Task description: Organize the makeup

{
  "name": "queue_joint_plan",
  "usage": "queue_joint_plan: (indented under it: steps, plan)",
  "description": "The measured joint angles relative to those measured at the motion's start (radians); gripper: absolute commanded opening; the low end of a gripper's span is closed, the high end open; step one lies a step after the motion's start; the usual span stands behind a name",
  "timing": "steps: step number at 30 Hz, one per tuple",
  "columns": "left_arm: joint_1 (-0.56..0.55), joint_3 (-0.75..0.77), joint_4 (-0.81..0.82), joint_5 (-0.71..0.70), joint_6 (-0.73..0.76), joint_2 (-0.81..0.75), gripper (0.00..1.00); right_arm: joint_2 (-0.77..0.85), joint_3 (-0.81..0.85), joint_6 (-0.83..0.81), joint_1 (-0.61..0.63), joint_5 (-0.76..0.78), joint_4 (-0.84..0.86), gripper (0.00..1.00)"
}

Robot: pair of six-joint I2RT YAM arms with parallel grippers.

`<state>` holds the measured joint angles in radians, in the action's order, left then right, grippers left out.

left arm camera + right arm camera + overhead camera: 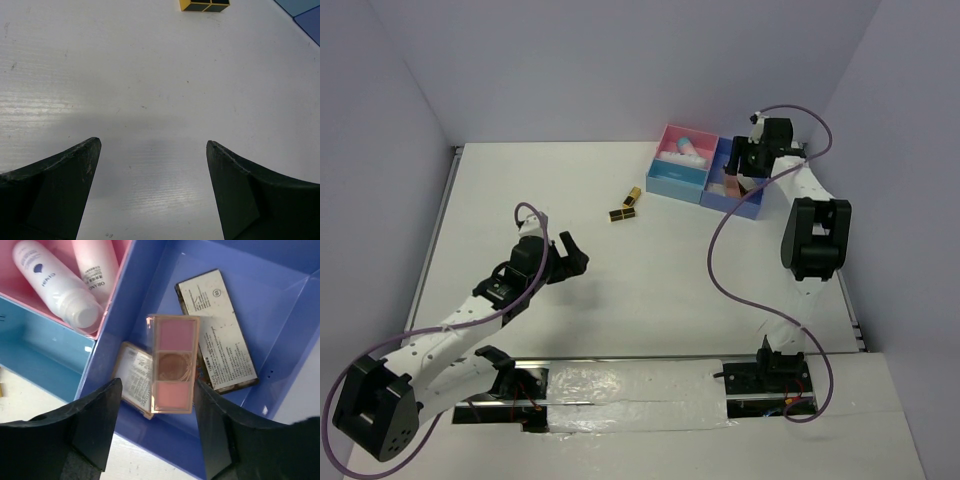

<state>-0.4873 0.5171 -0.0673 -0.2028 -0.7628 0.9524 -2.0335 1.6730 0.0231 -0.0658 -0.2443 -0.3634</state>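
Two black-and-gold lipsticks (632, 196) (621, 214) lie on the white table left of the box; one shows at the top edge of the left wrist view (205, 5). My left gripper (568, 252) (153, 145) is open and empty, low over bare table, short of them. My right gripper (745, 170) (157, 382) is open above the dark blue compartment (280, 300). In that compartment a pink-and-brown palette (172, 362) leans on a face-down palette (132, 375), beside a third face-down one (216, 330). Two white tubes (55, 282) (95, 262) lie in the pink compartment.
The pink-and-blue compartment box (705, 185) stands at the back right; its light blue compartment (35, 360) holds nothing that I can see. Grey walls close the table at the back and sides. The right arm's cable (720, 250) loops over the table.
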Motion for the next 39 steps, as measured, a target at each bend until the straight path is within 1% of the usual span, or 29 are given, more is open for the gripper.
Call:
queue_joint_plan:
  steps: [2, 3, 5, 6, 7, 8, 10, 11, 13, 14, 16, 17, 18, 19, 21, 22, 23, 24, 25, 26, 27, 28, 29, 33, 34, 36, 37, 39]
  plan:
    - [0.000, 0.000, 0.000, 0.002, 0.000, 0.002, 0.99, -0.017, 0.007, 0.011, -0.002, -0.003, -0.008, 0.71]
    - [0.000, 0.001, 0.000, 0.005, 0.002, 0.005, 0.99, -0.024, 0.012, 0.013, -0.003, -0.005, -0.012, 0.78]
    - [0.000, 0.003, 0.000, 0.011, 0.004, 0.014, 0.99, -0.031, 0.024, 0.017, -0.006, -0.008, -0.023, 0.86]
    - [0.000, 0.006, 0.000, 0.016, 0.006, 0.020, 0.97, -0.032, 0.030, 0.018, -0.008, -0.011, -0.026, 0.99]
    - [0.000, 0.010, 0.001, 0.022, 0.008, 0.027, 0.95, -0.032, 0.035, 0.022, -0.010, -0.017, -0.027, 0.99]
    - [0.000, 0.016, 0.002, 0.027, 0.014, 0.036, 0.89, -0.031, 0.039, 0.015, -0.011, -0.022, -0.027, 1.00]
    - [0.000, 0.032, 0.009, 0.044, 0.030, 0.061, 0.82, -0.024, 0.042, 0.011, -0.012, -0.035, -0.027, 0.99]
    - [0.000, 0.041, 0.017, 0.053, 0.038, 0.077, 0.68, -0.018, 0.042, 0.008, -0.013, -0.041, -0.029, 1.00]
    - [0.000, 0.067, 0.024, 0.076, 0.064, 0.110, 0.49, 0.004, 0.040, -0.010, -0.013, -0.056, -0.031, 1.00]
    - [0.000, 0.088, 0.030, 0.090, 0.079, 0.134, 0.34, 0.024, 0.035, -0.030, -0.013, -0.070, -0.034, 1.00]
    - [0.001, 0.136, 0.046, 0.117, 0.101, 0.190, 0.21, 0.070, 0.022, -0.082, -0.013, -0.122, -0.040, 0.99]
    - [0.002, 0.167, 0.046, 0.135, 0.117, 0.222, 0.08, 0.097, 0.017, -0.128, -0.013, -0.163, -0.054, 1.00]
    - [0.003, 0.204, 0.051, 0.153, 0.135, 0.263, 0.04, 0.124, 0.014, -0.177, -0.013, -0.209, -0.072, 0.99]
    - [0.004, 0.243, 0.050, 0.173, 0.158, 0.301, 0.02, 0.152, 0.013, -0.230, -0.014, -0.263, -0.096, 0.99]
    - [0.008, 0.334, 0.047, 0.211, 0.196, 0.393, 0.03, 0.212, -0.006, -0.330, -0.014, -0.378, -0.131, 0.94]
    - [0.009, 0.372, 0.046, 0.226, 0.215, 0.432, 0.08, 0.244, -0.024, -0.366, -0.014, -0.426, -0.146, 0.91]
    - [0.011, 0.419, 0.032, 0.240, 0.240, 0.477, 0.12, 0.274, -0.052, -0.391, -0.014, -0.464, -0.144, 0.82]
    - [0.014, 0.468, 0.016, 0.254, 0.261, 0.518, 0.14, 0.310, -0.090, -0.421, -0.013, -0.504, -0.148, 0.76]
    - [0.016, 0.517, 0.004, 0.268, 0.275, 0.560, 0.18, 0.337, -0.124, -0.439, -0.013, -0.537, -0.147, 0.62]
    - [0.021, 0.572, -0.009, 0.283, 0.297, 0.605, 0.21, 0.359, -0.154, -0.454, -0.013, -0.565, -0.147, 0.54]
    - [0.024, 0.632, -0.029, 0.296, 0.319, 0.651, 0.26, 0.377, -0.185, -0.465, -0.013, -0.592, -0.148, 0.47]
    - [0.028, 0.686, -0.037, 0.307, 0.336, 0.692, 0.34, 0.388, -0.209, -0.471, -0.013, -0.613, -0.147, 0.41]
    - [0.032, 0.736, -0.044, 0.316, 0.354, 0.735, 0.36, 0.393, -0.229, -0.478, -0.013, -0.633, -0.148, 0.35]
    - [0.040, 0.937, -0.121, 0.322, 0.403, 0.897, 0.43, 0.393, -0.285, -0.465, -0.013, -0.658, -0.148, 0.34]
    - [0.041, 0.983, -0.133, 0.320, 0.417, 0.937, 0.49, 0.393, -0.296, -0.459, -0.013, -0.659, -0.146, 0.35]
    - [0.046, 1.062, -0.161, 0.315, 0.426, 1.008, 0.54, 0.396, -0.322, -0.440, -0.013, -0.662, -0.138, 0.35]
    - [0.048, 1.114, -0.175, 0.309, 0.426, 1.057, 0.57, 0.397, -0.334, -0.433, -0.013, -0.663, -0.136, 0.36]
    - [0.050, 1.156, -0.182, 0.303, 0.424, 1.105, 0.61, 0.408, -0.362, -0.416, -0.014, -0.665, -0.127, 0.37]
